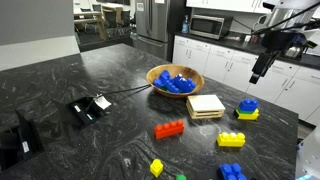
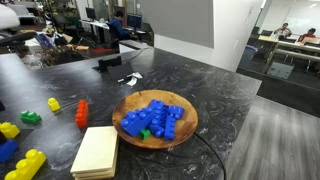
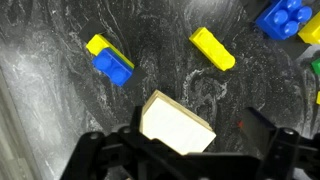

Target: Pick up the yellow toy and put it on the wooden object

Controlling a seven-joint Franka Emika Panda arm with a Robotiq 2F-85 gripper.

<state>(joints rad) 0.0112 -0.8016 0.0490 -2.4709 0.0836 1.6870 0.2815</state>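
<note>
The yellow toy [image 1: 231, 140] is a low all-yellow studded brick lying on the dark counter, in front of the wooden object [image 1: 205, 106], a pale square slab. In the wrist view the yellow toy [image 3: 213, 48] lies beyond the slab [image 3: 175, 125], which sits just past my fingers. My gripper [image 1: 262, 65] hangs high above the counter's right side, well clear of both. In the wrist view the gripper [image 3: 190, 160] is open and empty. The slab also shows in an exterior view [image 2: 95, 152].
A wooden bowl [image 1: 152, 76] of blue pieces stands behind the slab. A yellow piece topped with a blue block [image 1: 247, 109], a red brick [image 1: 169, 129], a blue brick [image 1: 232, 172] and a small yellow cube [image 1: 156, 167] lie around. A black device [image 1: 90, 107] sits at the left.
</note>
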